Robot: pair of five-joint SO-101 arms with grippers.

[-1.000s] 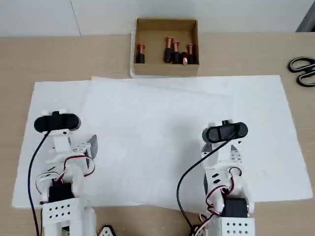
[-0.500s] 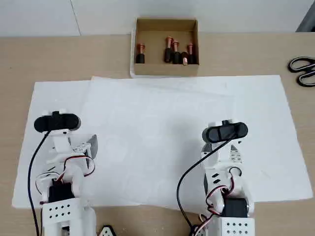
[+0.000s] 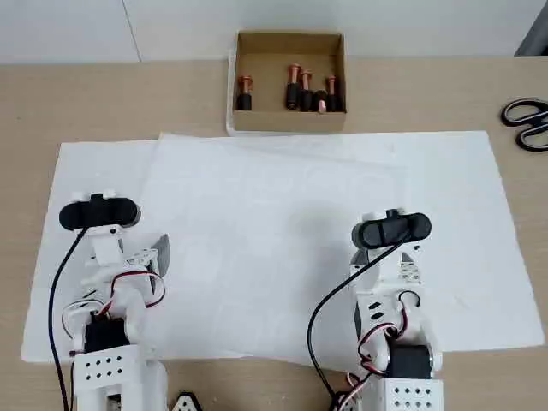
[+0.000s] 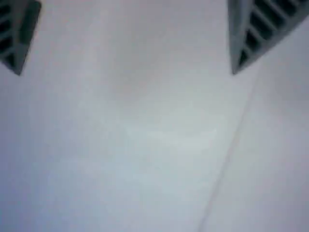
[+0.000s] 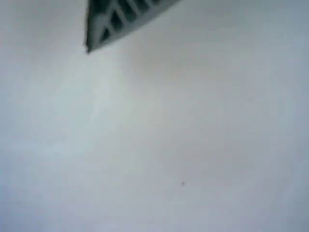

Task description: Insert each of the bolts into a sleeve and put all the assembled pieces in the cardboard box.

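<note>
The cardboard box [image 3: 291, 38] sits at the far centre of the table [image 3: 86, 94], just beyond the far edge of a white paper [image 3: 282, 223] sheet. Inside it, copper-coloured bolts [image 3: 294, 73] stand in black sleeves [image 3: 244, 102]: one piece alone on the left, the others clustered on the right. The left gripper [image 4: 125, 72] hangs close over the paper at the near left, its jaws spread wide apart with nothing between them. The right gripper [image 3: 404, 257] hangs over the paper at the near right; whether it is apart or together I cannot tell. Scissors [image 3: 527, 120] lie at the far right edge.
</note>
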